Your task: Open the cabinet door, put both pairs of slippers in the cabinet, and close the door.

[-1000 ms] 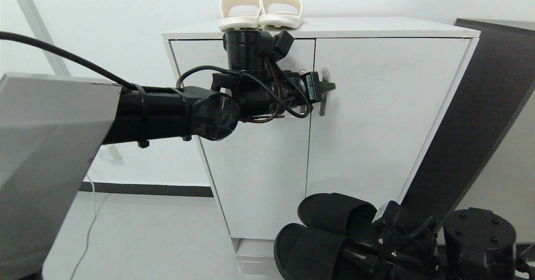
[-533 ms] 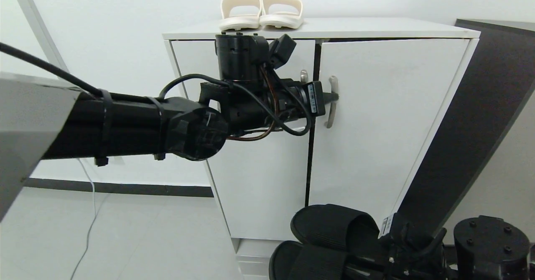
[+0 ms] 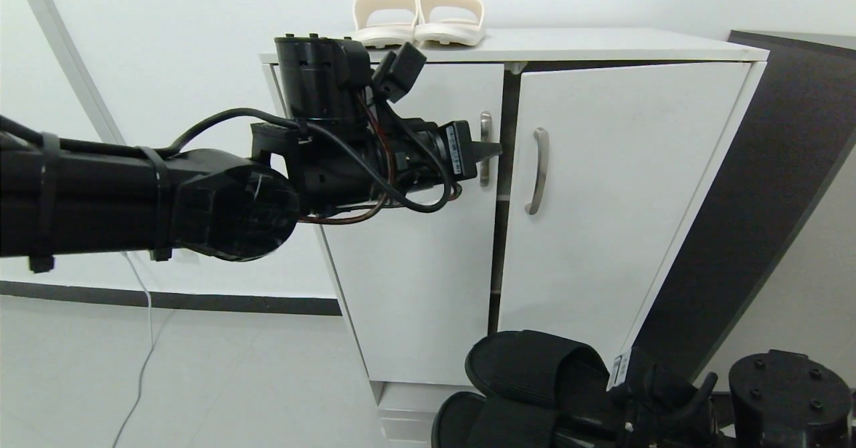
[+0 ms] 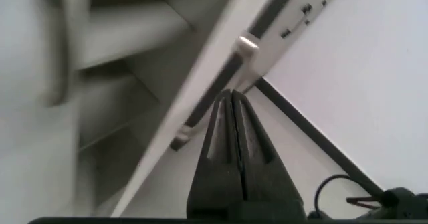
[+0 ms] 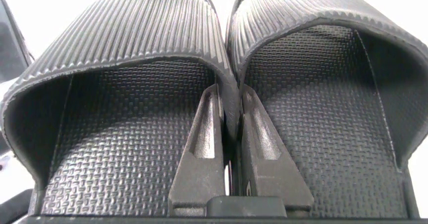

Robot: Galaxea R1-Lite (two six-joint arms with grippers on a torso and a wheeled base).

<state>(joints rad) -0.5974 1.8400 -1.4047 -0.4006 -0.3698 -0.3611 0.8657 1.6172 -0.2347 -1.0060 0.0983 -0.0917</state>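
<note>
The white cabinet [image 3: 602,45] has its right door [image 3: 615,187] ajar, with a dark gap [image 3: 507,167] beside the left door [image 3: 414,287]. My left gripper [image 3: 495,148] [image 4: 233,95] is shut on nothing. It hovers in front of the left door's handle [image 3: 485,167], left of the right door's handle [image 3: 537,170]. A cream pair of slippers [image 3: 418,17] sits on the cabinet top. Low in front of the cabinet, my right gripper [image 5: 230,93] is shut on the black pair of slippers [image 3: 528,368] [image 5: 134,70], pinching their adjoining inner walls.
A dark-sided piece of furniture stands by the cabinet's right side. To the left lie bare grey floor [image 3: 234,381], a thin white cable [image 3: 142,368] and a white wall with a black baseboard [image 3: 200,299]. Shelves show inside the cabinet [image 4: 127,37].
The left gripper pulled the right door open a crack by its handle, then came off it and drew back to the left. The black slippers shifted a little.
</note>
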